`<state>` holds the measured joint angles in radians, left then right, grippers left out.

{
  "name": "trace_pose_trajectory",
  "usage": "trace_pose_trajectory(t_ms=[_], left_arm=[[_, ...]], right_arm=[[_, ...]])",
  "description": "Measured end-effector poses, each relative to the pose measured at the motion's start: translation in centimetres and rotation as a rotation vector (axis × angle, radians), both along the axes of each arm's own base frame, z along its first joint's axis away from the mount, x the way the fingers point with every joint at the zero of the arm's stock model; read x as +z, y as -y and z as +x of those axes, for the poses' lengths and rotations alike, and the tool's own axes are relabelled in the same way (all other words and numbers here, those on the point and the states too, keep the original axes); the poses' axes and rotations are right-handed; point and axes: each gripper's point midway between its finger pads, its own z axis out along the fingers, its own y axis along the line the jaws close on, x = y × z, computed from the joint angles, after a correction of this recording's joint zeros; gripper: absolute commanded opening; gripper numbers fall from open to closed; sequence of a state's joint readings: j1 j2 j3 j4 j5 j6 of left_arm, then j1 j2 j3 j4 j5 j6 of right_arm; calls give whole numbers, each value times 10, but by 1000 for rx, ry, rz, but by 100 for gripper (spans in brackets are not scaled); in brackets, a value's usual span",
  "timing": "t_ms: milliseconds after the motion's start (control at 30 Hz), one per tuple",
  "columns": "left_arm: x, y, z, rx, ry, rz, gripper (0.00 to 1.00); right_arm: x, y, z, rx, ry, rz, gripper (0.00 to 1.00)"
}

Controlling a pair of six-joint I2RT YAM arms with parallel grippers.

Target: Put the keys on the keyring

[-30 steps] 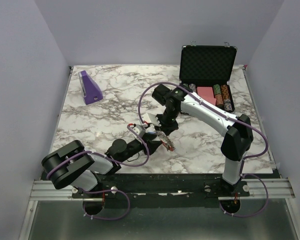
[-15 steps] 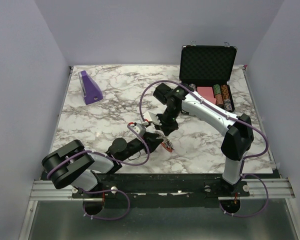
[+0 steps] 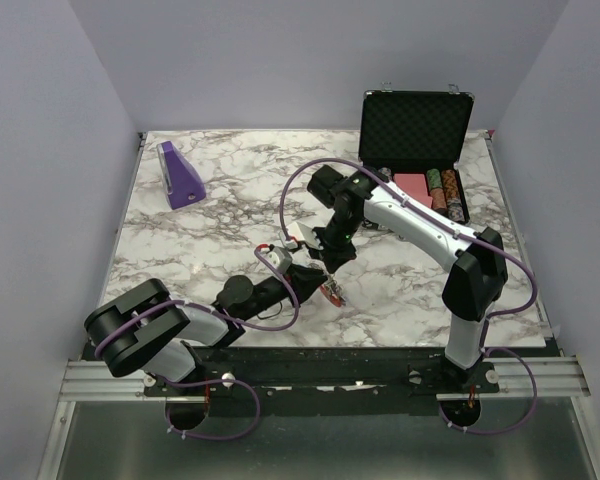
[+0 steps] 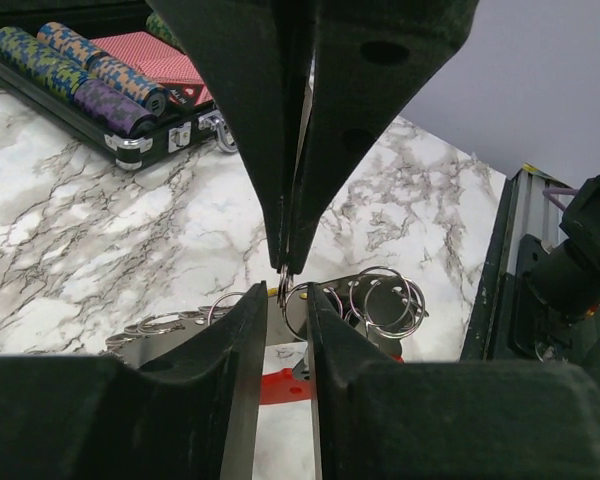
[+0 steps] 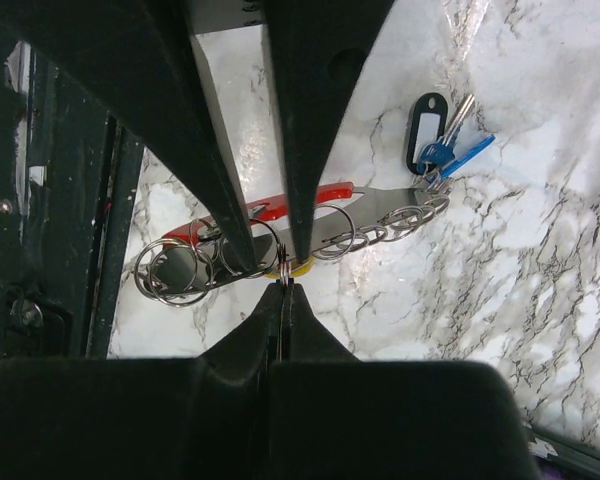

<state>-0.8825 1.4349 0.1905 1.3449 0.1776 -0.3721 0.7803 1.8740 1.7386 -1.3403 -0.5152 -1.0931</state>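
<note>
fig. the keyring (image 5: 280, 212) is held up over the marble desk (image 5: 540, 260) near its front edge, between the two arms. it is a red crescent carrying a row of thin split rings, with a dark-rimmed tag (image 5: 427, 128) at one end. the blue keys (image 5: 465, 155) lie at the tag end, touching it. a yellow key head (image 5: 298, 268) shows under the rings by the fingertips; whether it is threaded cannot be told.

the right fingers (image 5: 263, 340) are clenched on the edge of one thin ring. the left fingers (image 4: 235, 350) stand narrowly apart, straddling that same ring; whether their pads touch it cannot be told.

handling, as judged: the bunch is light and would slide or swing with any pull. the wire rings look stiff, springy and slick, so a pinch may slip off. the keys are tiny, hard and easily flicked away.

the best hold is likely a ring's rim near the crescent, pinched square across the wire. the other fingers would take a key by its plastic head, which is broader and less slippery than the blade.

the chip case (image 3: 415, 130) stands well apart, at the far right.
</note>
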Motion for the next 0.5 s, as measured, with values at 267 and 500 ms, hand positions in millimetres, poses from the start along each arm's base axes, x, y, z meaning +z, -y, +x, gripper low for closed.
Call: trace_pose_trajectory(t_ms=[267, 500], left_arm=[[5, 3, 0, -23, 12, -7, 0], [6, 3, -2, -33, 19, -5, 0]], right_arm=[[3, 1, -1, -5, -16, 8, 1], [4, 1, -3, -6, -28, 9, 18]])
